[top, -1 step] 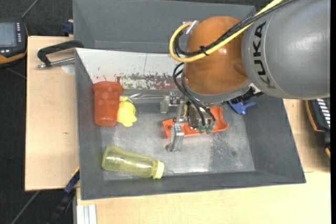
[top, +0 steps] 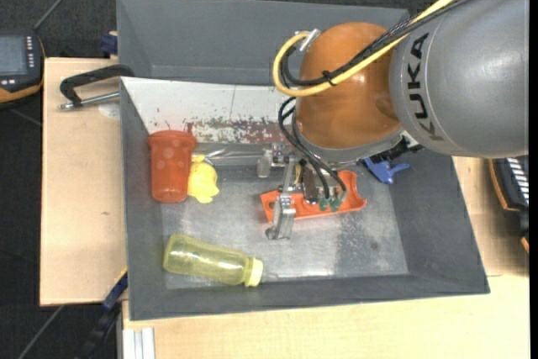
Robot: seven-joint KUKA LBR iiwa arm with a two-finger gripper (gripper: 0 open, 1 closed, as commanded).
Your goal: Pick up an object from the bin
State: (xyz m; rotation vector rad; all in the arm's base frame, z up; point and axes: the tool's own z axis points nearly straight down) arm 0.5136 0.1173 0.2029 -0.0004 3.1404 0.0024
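1. The end effector (top: 294, 210) sits low at the middle of the bin (top: 252, 34), on the left end of a flat orange piece (top: 351, 201). I cannot tell how far open it is, or whether it has hold of anything.
2. The orange piece lies on the floor at centre, partly under the wrist.
3. A blue thing (top: 383, 168) lies just to its upper right, near the right wall.
4. To the left, across a gap of bare floor, a yellow lump (top: 203, 181) touches a red cup (top: 170, 166) lying by the left wall.
5. A yellow-green bottle (top: 210, 261) lies along the lower edge at lower left; the floor at lower right is bare.
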